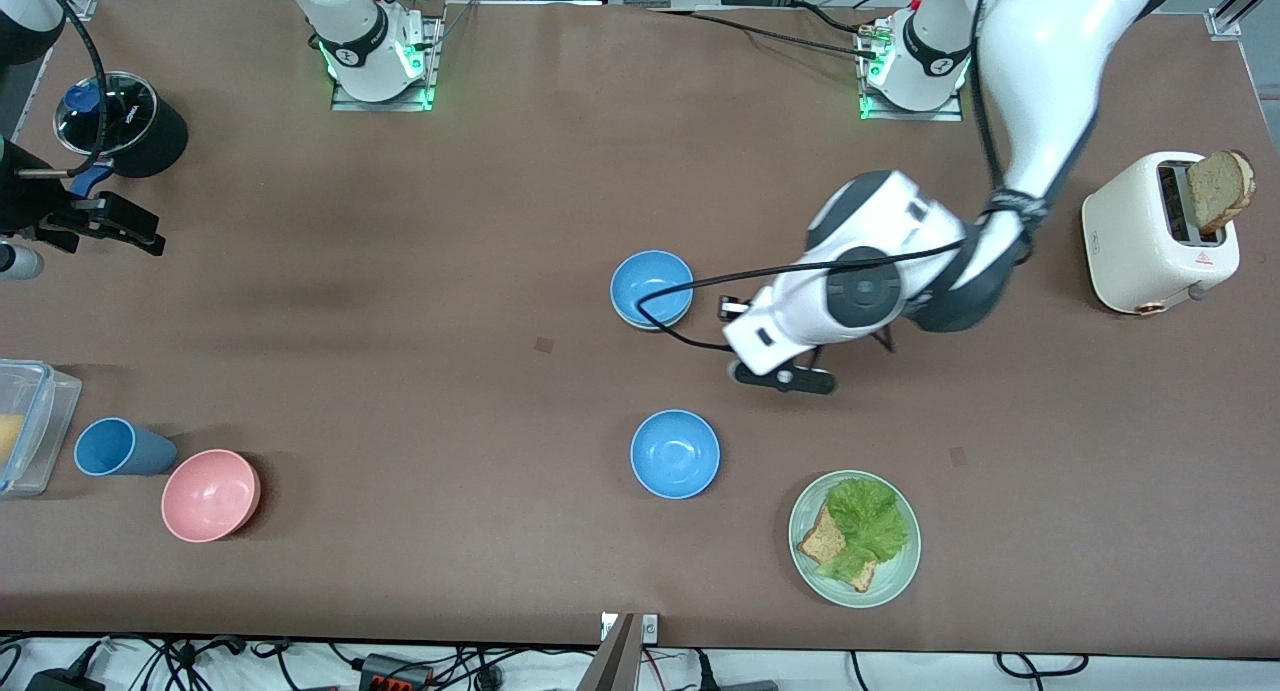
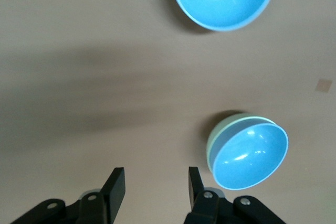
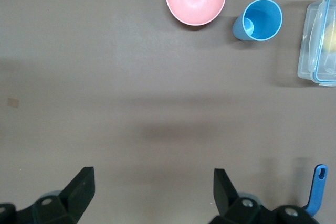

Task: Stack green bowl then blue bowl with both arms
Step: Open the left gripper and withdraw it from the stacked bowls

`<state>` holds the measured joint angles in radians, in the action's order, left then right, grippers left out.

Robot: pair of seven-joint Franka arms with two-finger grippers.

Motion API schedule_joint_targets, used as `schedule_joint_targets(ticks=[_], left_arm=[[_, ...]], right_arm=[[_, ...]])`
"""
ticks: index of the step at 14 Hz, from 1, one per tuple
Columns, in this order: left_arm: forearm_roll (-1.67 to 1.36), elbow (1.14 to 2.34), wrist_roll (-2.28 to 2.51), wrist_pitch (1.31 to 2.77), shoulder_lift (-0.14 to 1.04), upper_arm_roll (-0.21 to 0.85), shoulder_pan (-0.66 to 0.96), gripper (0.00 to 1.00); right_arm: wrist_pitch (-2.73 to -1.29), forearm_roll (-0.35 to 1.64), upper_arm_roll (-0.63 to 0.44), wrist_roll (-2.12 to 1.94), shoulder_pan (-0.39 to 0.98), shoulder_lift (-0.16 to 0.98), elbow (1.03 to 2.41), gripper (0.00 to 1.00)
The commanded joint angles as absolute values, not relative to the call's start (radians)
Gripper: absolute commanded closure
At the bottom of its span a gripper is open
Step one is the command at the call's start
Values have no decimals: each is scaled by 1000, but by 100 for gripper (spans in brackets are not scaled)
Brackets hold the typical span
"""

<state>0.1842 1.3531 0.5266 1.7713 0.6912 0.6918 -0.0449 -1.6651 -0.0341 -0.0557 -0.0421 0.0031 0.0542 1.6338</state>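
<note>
We saw the blue bowl (image 1: pixel 652 288) nested in the green bowl (image 2: pixel 218 133) at the centre of the front view, its blue twin (image 1: pixel 675 453) lower in the frame. The left gripper (image 2: pixel 152 187) hung over bare table just beside the stack, fingers apart and gripping nothing. The right gripper (image 3: pixel 153 192) waited at the frame's left edge, jaws spread wide and empty. The pink bowl (image 1: pixel 210 494) and the blue cup (image 1: pixel 118 447) sat at lower left, the toaster (image 1: pixel 1160 233) at upper right
</note>
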Motion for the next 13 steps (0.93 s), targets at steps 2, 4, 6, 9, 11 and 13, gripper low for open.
schedule_joint_targets(ticks=[2, 4, 6, 9, 11, 13], left_arm=[[179, 1355, 344, 1694, 617, 698, -185, 0], [181, 1353, 275, 1678, 583, 695, -228, 0], [179, 1353, 276, 1608, 548, 687, -236, 0], [201, 1258, 250, 1508, 528, 689, -300, 0], [192, 1232, 189, 1441, 516, 684, -322, 0], [189, 1250, 161, 1437, 427, 661, -318, 0]], right_arm=[[-1687, -23, -63, -57, 8, 29, 1654, 0], [-1697, -25, -63, -57, 8, 31, 1654, 0], [-1692, -25, -63, -57, 8, 31, 1654, 0], [-1694, -25, -63, -57, 8, 31, 1654, 0], [-1695, -25, -63, -57, 9, 31, 1654, 0], [-1695, -25, -63, -57, 8, 31, 1654, 0]])
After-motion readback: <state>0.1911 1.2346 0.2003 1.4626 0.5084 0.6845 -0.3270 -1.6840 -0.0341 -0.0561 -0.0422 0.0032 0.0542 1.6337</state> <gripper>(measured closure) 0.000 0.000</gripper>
